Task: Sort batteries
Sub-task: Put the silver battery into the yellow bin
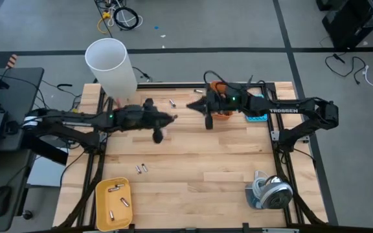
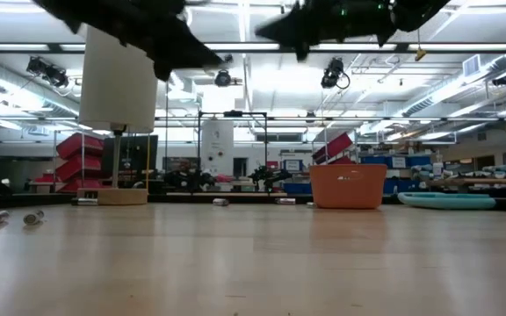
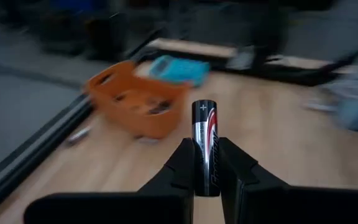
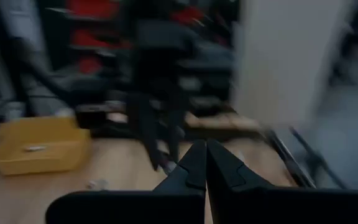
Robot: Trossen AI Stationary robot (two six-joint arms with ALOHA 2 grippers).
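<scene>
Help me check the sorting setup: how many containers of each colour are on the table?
Orange basket: 1
Yellow tray: 1
Total: 2

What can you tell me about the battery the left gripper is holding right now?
The battery is a small cylindrical cell, black with a silvery band and a red mark, a plus sign near its exposed end. It stands lengthwise between the fingers of the left gripper, which is shut on its lower part, the plus end projecting beyond the fingertips. Only the fingers touch it. It is carried above the table, with the orange bin ahead.
</scene>
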